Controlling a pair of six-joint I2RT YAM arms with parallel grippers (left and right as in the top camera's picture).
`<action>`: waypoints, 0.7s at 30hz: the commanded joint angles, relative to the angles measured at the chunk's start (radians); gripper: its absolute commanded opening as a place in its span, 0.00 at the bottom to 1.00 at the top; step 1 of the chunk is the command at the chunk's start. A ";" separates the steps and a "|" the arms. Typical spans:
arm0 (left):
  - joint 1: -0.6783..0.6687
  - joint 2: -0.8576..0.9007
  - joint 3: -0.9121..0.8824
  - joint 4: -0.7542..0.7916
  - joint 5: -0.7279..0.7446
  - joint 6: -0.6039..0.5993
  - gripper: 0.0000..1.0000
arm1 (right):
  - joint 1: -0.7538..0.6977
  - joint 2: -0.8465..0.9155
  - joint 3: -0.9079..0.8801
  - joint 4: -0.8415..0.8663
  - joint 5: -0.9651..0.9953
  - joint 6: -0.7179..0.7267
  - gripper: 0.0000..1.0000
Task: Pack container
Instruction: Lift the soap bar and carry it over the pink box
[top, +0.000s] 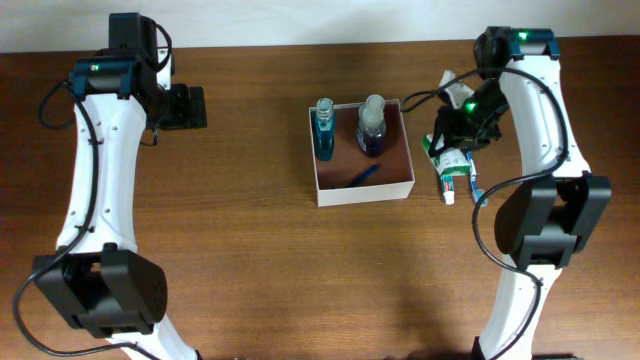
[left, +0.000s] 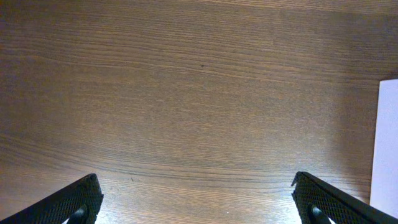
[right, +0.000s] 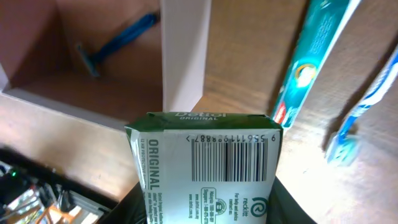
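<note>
**Right pincer holds green packet beside container; left arm idle**

- Container (top: 362, 187): middle of the counter, a little toward the far edge. Thin white walls, reddish-brown floor.
- Inside it: a light blue bottle (top: 324, 130) in the far-left corner and a dark blue bottle (top: 371, 128) along the far wall, both upright. A blue razor (top: 364, 176) lies flat near the front wall.
- Right gripper (top: 452, 135): just off the container's right wall, closed around a green packet (right: 205, 165), barcode face toward the wrist camera. The packet is outside the box, its top edge near the white wall (right: 185, 56).
- On the counter to the right of the box: a toothpaste tube (right: 314, 59), and beside it a toothbrush (right: 360, 112). The two lie apart.
- Left gripper (top: 188, 107): toward the far-left corner, well apart from the container. Its fingers (left: 68, 202) are spread wide over bare wood, with nothing between them.
</note>
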 joint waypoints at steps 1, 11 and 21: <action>0.000 -0.002 -0.005 -0.001 0.007 -0.006 0.99 | 0.029 -0.012 0.022 -0.017 -0.021 0.005 0.36; 0.000 -0.002 -0.005 -0.001 0.007 -0.006 0.99 | 0.132 -0.012 0.022 -0.017 -0.088 0.006 0.36; 0.000 -0.002 -0.005 -0.001 0.007 -0.006 0.99 | 0.238 -0.012 0.022 -0.007 -0.016 0.005 0.38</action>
